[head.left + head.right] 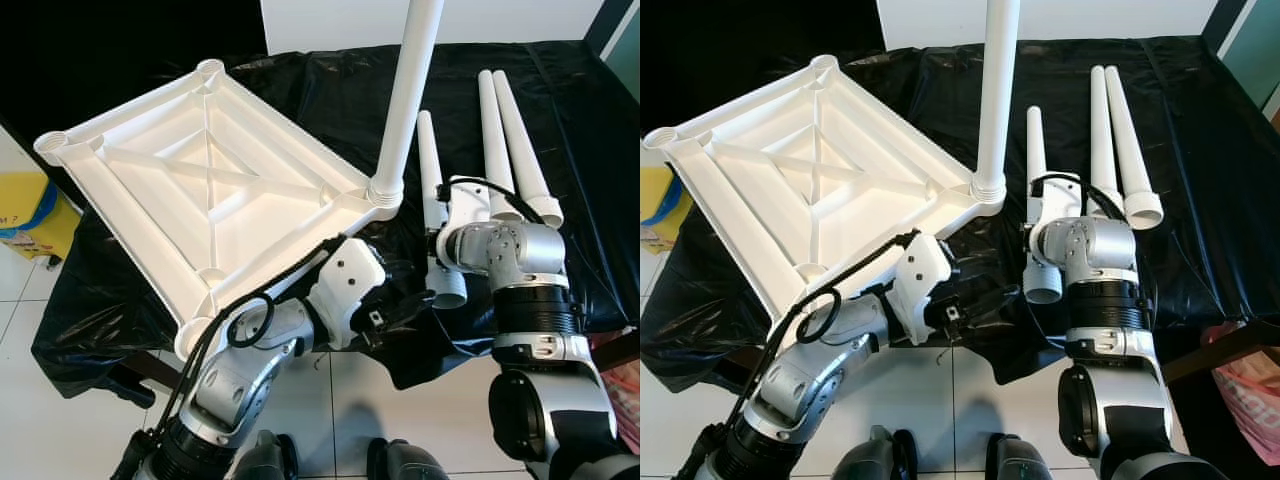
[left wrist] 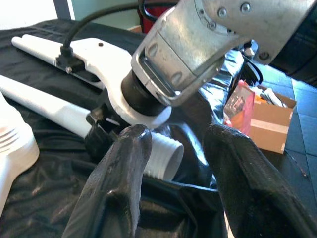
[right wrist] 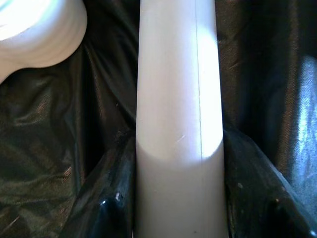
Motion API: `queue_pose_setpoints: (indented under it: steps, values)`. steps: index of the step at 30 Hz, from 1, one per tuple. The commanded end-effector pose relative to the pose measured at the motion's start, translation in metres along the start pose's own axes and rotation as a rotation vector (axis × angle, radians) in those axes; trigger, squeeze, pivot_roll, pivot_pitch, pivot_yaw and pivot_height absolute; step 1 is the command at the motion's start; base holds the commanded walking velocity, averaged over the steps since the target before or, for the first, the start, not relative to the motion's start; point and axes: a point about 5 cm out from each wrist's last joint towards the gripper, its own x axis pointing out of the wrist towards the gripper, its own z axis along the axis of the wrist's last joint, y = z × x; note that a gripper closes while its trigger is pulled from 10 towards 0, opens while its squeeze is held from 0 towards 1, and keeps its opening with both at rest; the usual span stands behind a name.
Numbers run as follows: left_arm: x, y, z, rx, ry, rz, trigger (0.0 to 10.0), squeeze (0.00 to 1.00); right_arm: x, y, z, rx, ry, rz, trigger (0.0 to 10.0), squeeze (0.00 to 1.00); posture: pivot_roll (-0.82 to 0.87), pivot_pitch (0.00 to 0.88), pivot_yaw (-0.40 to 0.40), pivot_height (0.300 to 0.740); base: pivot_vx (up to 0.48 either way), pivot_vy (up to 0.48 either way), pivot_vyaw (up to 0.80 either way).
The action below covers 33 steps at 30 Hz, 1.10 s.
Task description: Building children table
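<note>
Right gripper (image 3: 178,198) pinched a loose table leg (image 1: 432,190) at centre frame; left gripper (image 2: 173,178) stood spread. The leg looked light, stiff, slippery; best gripped mid-shaft.

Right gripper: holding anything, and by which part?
Yes. The right gripper is shut on a loose white table leg, gripping its shaft near the wide threaded end. The left gripper is open, holding nothing.

The right arm (image 1: 1085,255) lies over a loose white leg (image 1: 1037,200) on the black sheet (image 1: 1200,180). Two more legs (image 1: 1120,150) lie just beyond it. To its left, the upturned tabletop (image 1: 790,190) carries one upright leg (image 1: 997,100).
</note>
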Motion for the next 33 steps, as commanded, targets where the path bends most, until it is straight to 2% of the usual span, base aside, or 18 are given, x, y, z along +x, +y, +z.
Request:
queue_pose_setpoints:
  steps: [1,3,4,5,10,11,14,21,23,26,27,30,32,33]
  values:
    - [0.0,0.003,0.0,-0.004,0.007,0.059,10.0,0.0,0.002,0.002,-0.008,-0.008,0.03,0.017,0.0,0.0,0.02,0.165,-0.001,0.74,0.0,0.0,0.0]
    - [0.0,0.003,0.0,-0.004,0.007,0.059,10.0,0.0,0.002,0.002,-0.008,-0.008,0.03,0.017,0.0,0.0,0.02,0.165,-0.001,0.74,0.0,0.0,0.0]
    - [0.0,0.004,0.0,-0.008,0.006,0.062,10.0,0.0,0.0,0.004,-0.003,-0.011,-0.004,0.038,0.0,0.0,0.02,0.159,0.0,0.74,0.0,0.0,0.0]
    - [0.001,0.005,0.001,-0.012,0.003,0.066,10.0,0.0,-0.003,0.006,0.002,-0.003,-0.035,0.055,1.6,0.0,0.02,0.156,0.0,0.74,0.0,0.0,0.0]
    - [0.001,0.007,0.001,-0.019,0.0,0.072,10.0,0.0,-0.006,0.008,0.008,0.009,-0.068,0.073,1.6,0.0,0.02,0.15,0.001,0.74,0.0,0.0,0.0]
    - [0.001,0.013,0.003,-0.027,-0.01,0.083,10.0,0.0,-0.011,0.008,0.016,0.042,-0.152,0.088,10.0,0.0,0.0,0.123,0.006,0.74,0.0,0.0,0.0]
    - [-0.001,0.029,0.01,-0.053,-0.042,0.109,10.0,0.0,-0.025,0.002,0.03,0.151,-0.357,0.097,10.0,0.0,0.0,0.101,0.009,0.74,0.0,0.0,0.0]
    - [-0.001,0.041,0.015,-0.095,-0.08,0.143,10.0,0.0,-0.029,-0.002,0.023,0.189,-0.448,0.072,10.0,0.0,-0.02,0.072,0.021,0.74,0.0,0.0,0.0]
    - [-0.001,0.047,0.019,-0.103,-0.105,0.16,10.0,0.0,-0.032,-0.002,0.02,0.257,-0.503,0.089,10.0,0.0,-0.03,0.056,0.028,0.74,0.0,0.0,0.0]
    - [-0.001,0.05,0.02,-0.099,-0.107,0.169,10.0,0.0,-0.033,-0.003,0.019,0.267,-0.541,0.086,10.0,0.0,-0.03,0.052,0.03,0.74,0.0,0.0,0.0]
    - [-0.001,0.055,0.02,-0.088,-0.108,0.18,10.0,0.0,-0.036,-0.003,0.018,0.27,-0.6,0.104,10.0,0.0,-0.03,0.044,0.03,0.74,0.0,0.0,0.0]
    - [-0.001,0.057,0.021,-0.083,-0.109,0.183,10.0,0.0,-0.037,-0.002,0.017,0.27,-0.62,0.121,10.0,0.0,-0.03,0.044,0.03,0.74,0.0,0.0,0.0]
    - [-0.002,0.067,0.022,-0.065,-0.109,0.213,10.0,0.0,-0.043,0.004,0.015,0.283,-0.681,0.193,10.0,0.0,-0.04,0.033,0.029,0.74,0.0,0.0,0.0]
    - [-0.002,0.067,0.022,-0.065,-0.109,0.213,10.0,0.0,-0.043,0.004,0.015,0.283,-0.681,0.193,10.0,0.0,-0.04,0.033,0.029,0.74,0.0,0.0,0.0]
